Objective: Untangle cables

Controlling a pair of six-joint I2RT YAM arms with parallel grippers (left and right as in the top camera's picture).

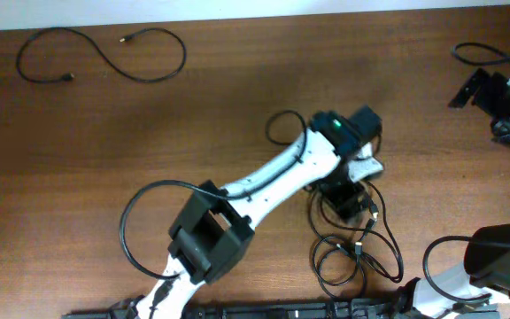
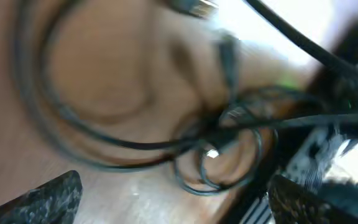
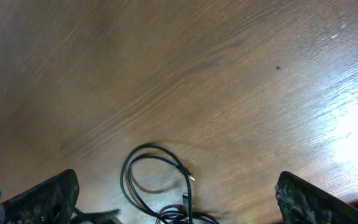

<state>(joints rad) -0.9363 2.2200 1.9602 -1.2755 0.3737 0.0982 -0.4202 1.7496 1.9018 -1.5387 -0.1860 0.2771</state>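
A tangle of thin black cables lies on the wood table at front centre, with loops and small plugs. My left gripper hovers just over the tangle's far edge. In the blurred left wrist view the knot lies ahead of the wide-open, empty jaws. One separate cable lies loose at the far left. My right gripper is at the far right, away from the tangle. Its wrist view shows open, empty jaws and cable loops with a plug low in the frame.
The left arm reaches diagonally across the table from the front left, its thicker black wire looping beside it. The right arm's base stands at the front right. A dark rail runs along the front edge.
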